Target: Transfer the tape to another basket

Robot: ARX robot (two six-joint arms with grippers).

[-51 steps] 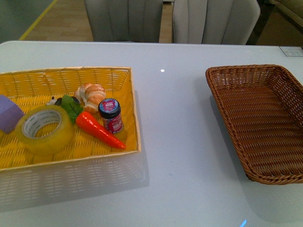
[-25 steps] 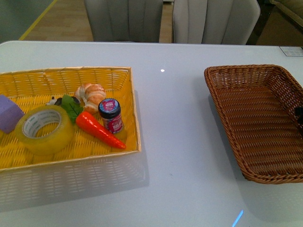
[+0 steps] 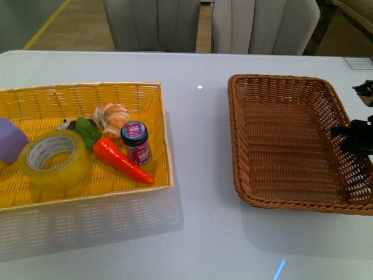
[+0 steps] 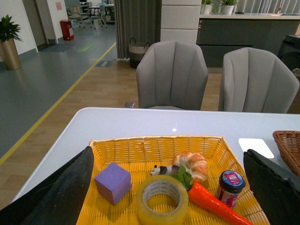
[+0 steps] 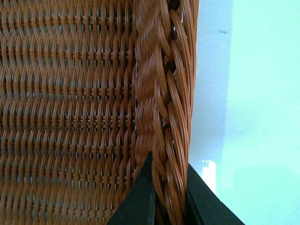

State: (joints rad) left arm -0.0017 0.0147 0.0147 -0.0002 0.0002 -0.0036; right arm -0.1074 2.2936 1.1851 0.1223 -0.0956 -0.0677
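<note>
The tape (image 3: 54, 158), a yellowish translucent roll with a white core, lies flat in the left part of the yellow woven basket (image 3: 145, 88). It also shows in the left wrist view (image 4: 162, 200). The dark brown wicker basket (image 3: 242, 134) stands empty on the right of the table. My right gripper (image 3: 356, 139) is shut on its right rim; in the right wrist view the fingers (image 5: 140, 197) pinch the braided rim (image 5: 164, 93). My left gripper (image 4: 173, 187) is open, hovering in front of the yellow basket (image 4: 154, 140), with the tape between its fingers' lines.
The yellow basket also holds a purple block (image 3: 10, 140), a croissant (image 3: 113, 116), a toy panda (image 4: 161, 170), a carrot (image 3: 121, 160) and a small jar (image 3: 136, 142). Two grey chairs (image 3: 157, 23) stand behind the white table (image 3: 204, 233).
The brown basket has slid left across the table, toward the yellow basket, with my right gripper coming into view on its right rim. The tape has not moved.
</note>
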